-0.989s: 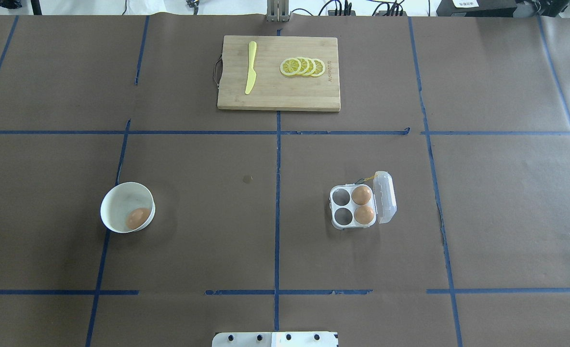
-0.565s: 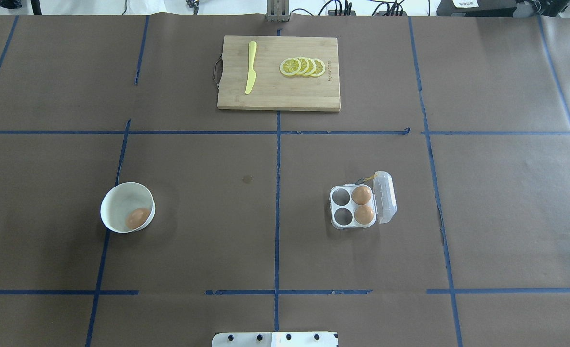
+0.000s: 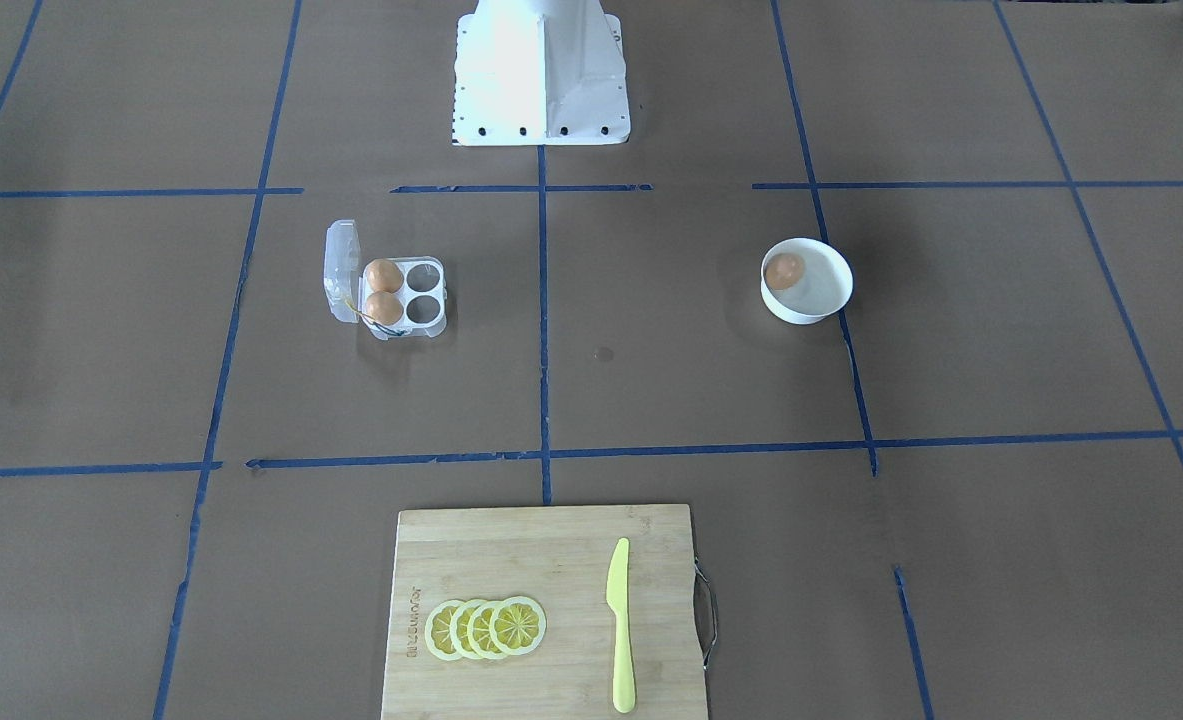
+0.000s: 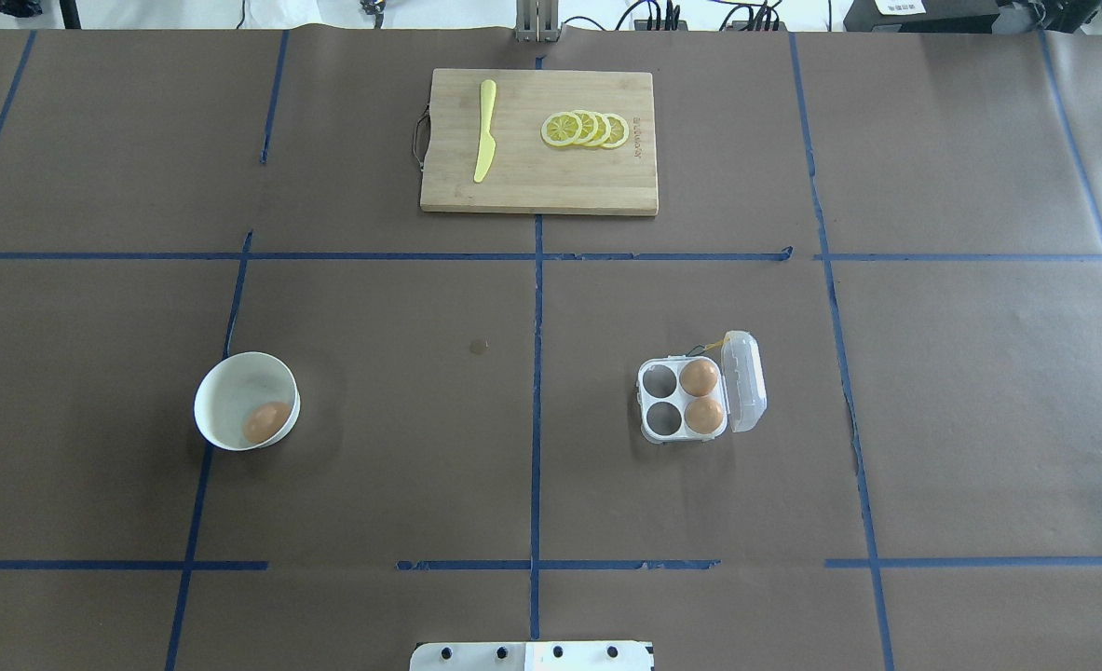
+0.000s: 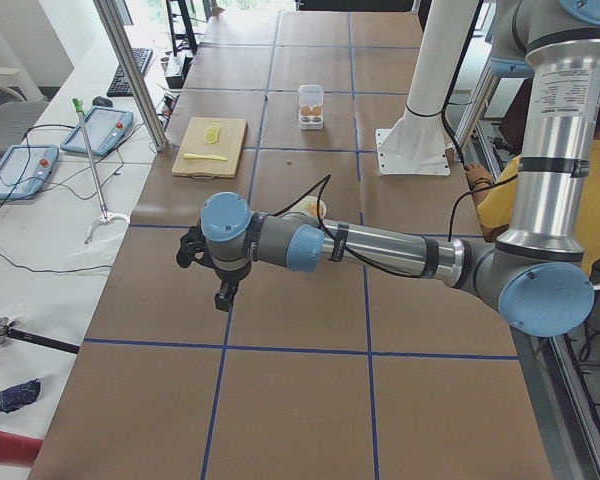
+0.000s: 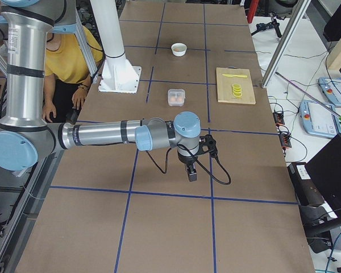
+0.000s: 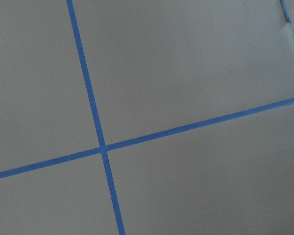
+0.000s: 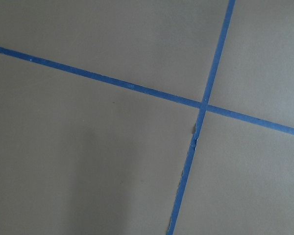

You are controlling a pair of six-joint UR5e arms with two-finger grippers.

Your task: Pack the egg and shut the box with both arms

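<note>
One orange-brown egg (image 4: 266, 421) lies in a round white bowl (image 4: 234, 391) on the table's left half; it also shows in the front-facing view (image 3: 784, 270). The clear box (image 4: 646, 401) stands right of centre with its lid (image 4: 746, 380) open. Two more eggs (image 4: 700, 377) fill its two cells beside the lid, and the other two cells are empty. My left gripper (image 5: 220, 285) shows only in the left side view, far from the bowl. My right gripper (image 6: 192, 170) shows only in the right side view, away from the box. I cannot tell whether either is open or shut.
A wooden cutting board (image 4: 532, 191) at the far middle carries a yellow knife (image 4: 484, 130) and lemon slices (image 4: 585, 129). The white pedestal (image 3: 541, 70) stands at the robot's edge. Both wrist views show only brown paper and blue tape lines.
</note>
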